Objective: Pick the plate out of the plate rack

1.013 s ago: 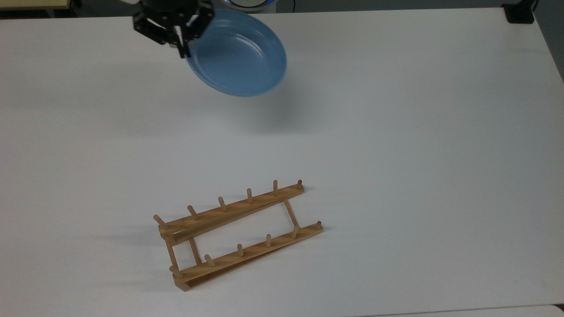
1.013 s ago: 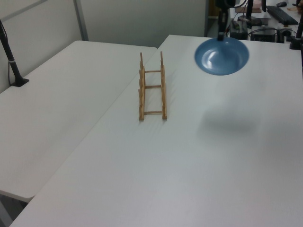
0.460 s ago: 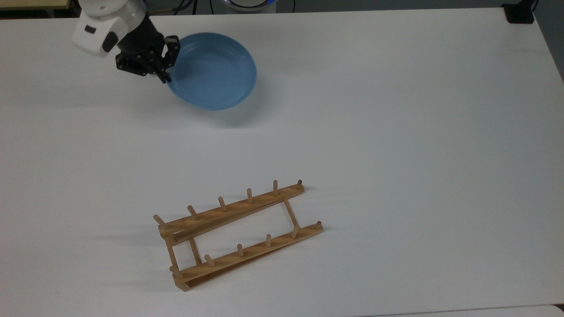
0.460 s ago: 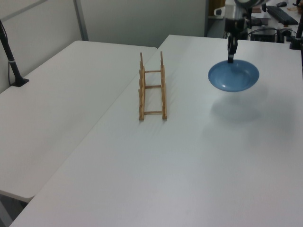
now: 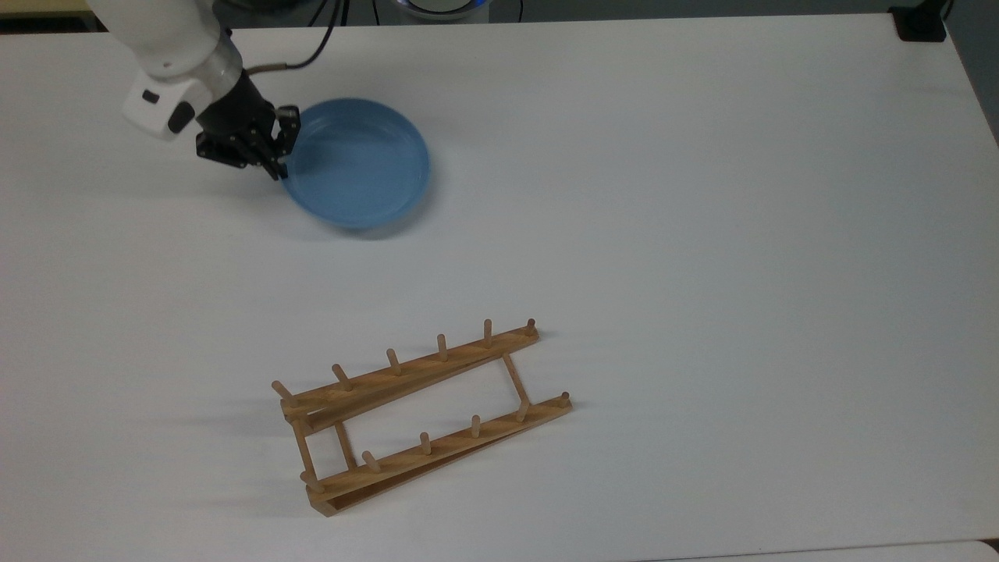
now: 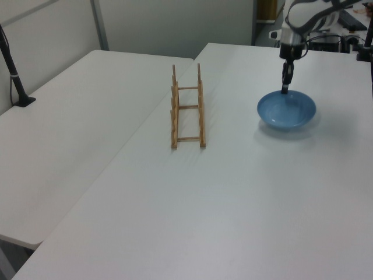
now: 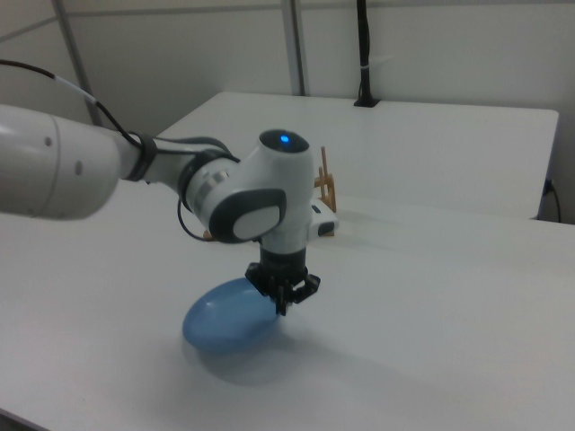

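My gripper (image 5: 277, 160) is clamped on the rim of the plate (image 5: 357, 162), fingers pinching the edge that faces the top view's left. The plate is held tilted and face up, a little above the table (image 5: 702, 195), near its far edge toward the far-left corner in the top view. I judge it still in the air and on its way down, though its shadow hugs the underside in the left view (image 6: 287, 109).

The plate rack (image 5: 421, 406) stands with no plate in it, well apart from the plate, toward the near edge of the table in the top view, its long axis running diagonally.

Relation that matters now: the whole body of the plate extends from the gripper toward the top view's right, so the grip is at one edge, not over the centre. In the right view the gripper (image 7: 284, 296) comes down nearly vertical onto the rim, plate (image 7: 229, 317) spreading to the right view's left of it.

My read: plate is out of the rack; what remains is setting it down, release and a straight-up retreat. Risk I see: pulling away sideways could drag or tip the plate
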